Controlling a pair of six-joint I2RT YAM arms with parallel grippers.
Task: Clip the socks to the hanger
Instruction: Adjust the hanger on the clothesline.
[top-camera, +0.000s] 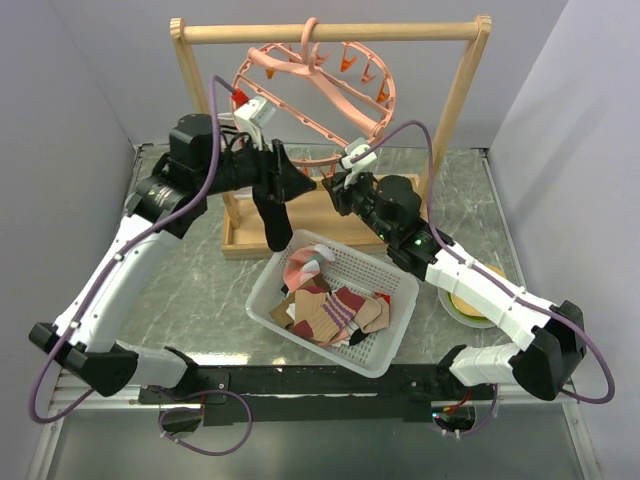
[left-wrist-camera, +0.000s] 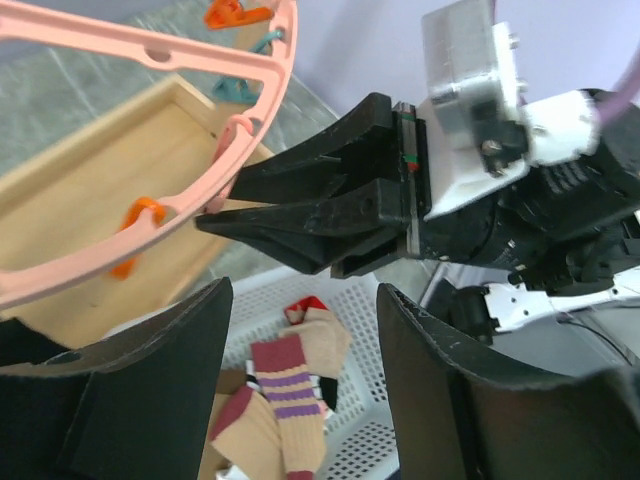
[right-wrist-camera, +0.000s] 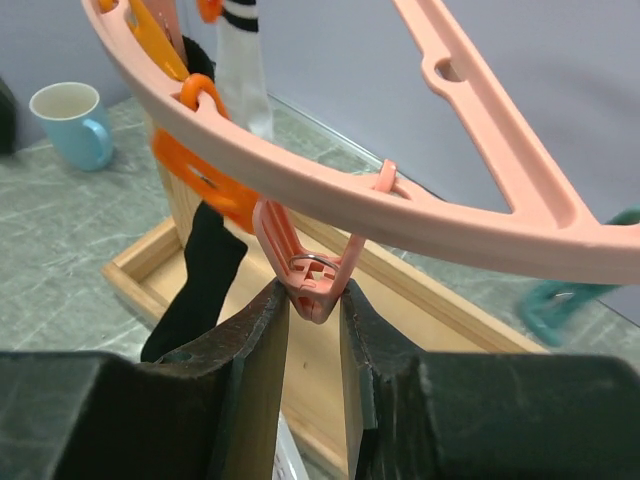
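Pinching a clip (right-wrist-camera: 313, 285) under the hanger (right-wrist-camera: 330, 210), right gripper (right-wrist-camera: 313, 300) should squeeze its tails squarely; left gripper (left-wrist-camera: 305, 290) spread, empty

Looked like a robotics lab test cell. Had a left arm (top-camera: 110, 270) and a right arm (top-camera: 480, 285) bolted side by side to a black rail (top-camera: 320, 380) at the edge of a marble-patterned table (top-camera: 190, 290), boxed in by plain grey walls (top-camera: 70, 80), with purple cables (top-camera: 214, 130) looping loose. Carried household props: a wooden rack (top-camera: 330, 32), a pink hanger (right-wrist-camera: 350, 215), a mug (right-wrist-camera: 72, 122).
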